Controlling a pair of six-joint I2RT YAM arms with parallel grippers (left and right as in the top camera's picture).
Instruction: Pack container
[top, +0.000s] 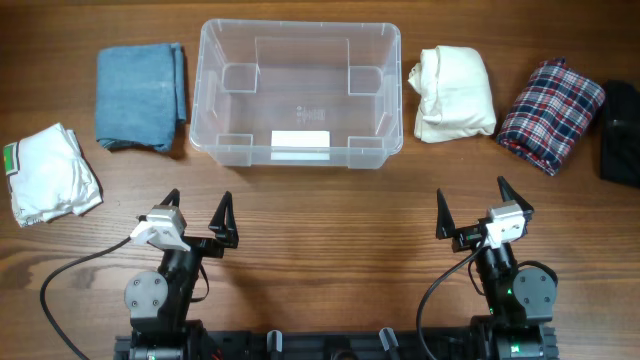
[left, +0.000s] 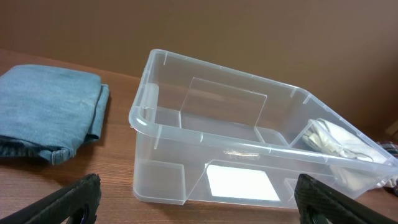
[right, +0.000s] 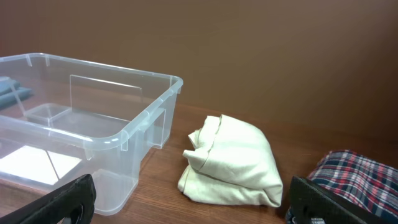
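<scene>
The clear plastic container (top: 300, 92) stands empty at the back middle of the table, its white label (top: 300, 140) facing me; it also shows in the left wrist view (left: 249, 155) and the right wrist view (right: 81, 130). Folded clothes lie around it: a blue one (top: 140, 95) and a white one with green trim (top: 48, 175) on the left, a cream one (top: 455, 95), a plaid one (top: 550, 112) and a black one (top: 622, 130) on the right. My left gripper (top: 198, 212) and right gripper (top: 470, 208) are open and empty, near the front edge, apart from everything.
The wooden table (top: 330, 220) runs between the grippers and the container. The cream cloth (right: 233, 162) lies close to the container's right wall. A brown wall stands behind the table.
</scene>
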